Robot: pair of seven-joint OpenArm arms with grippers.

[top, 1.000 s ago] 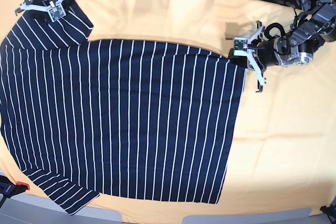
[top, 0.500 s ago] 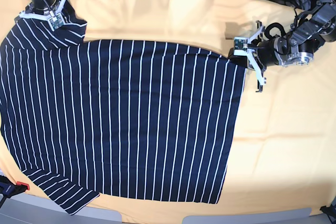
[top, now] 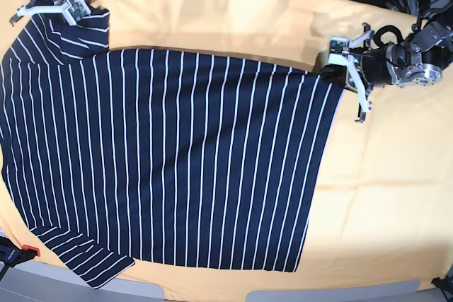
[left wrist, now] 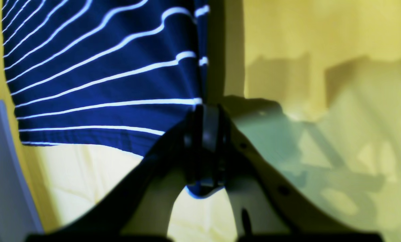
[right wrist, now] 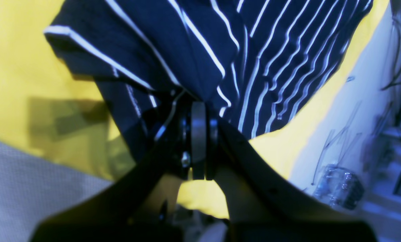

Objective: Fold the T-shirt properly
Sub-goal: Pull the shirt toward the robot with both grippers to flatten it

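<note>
Yellow table (top: 396, 175): T-shirt's far edge held up. Both jaws clamped on far corners. Lift evenly, maintaining tension, folding toward near hem.

No text, label or number is legible — none anywhere.
</note>
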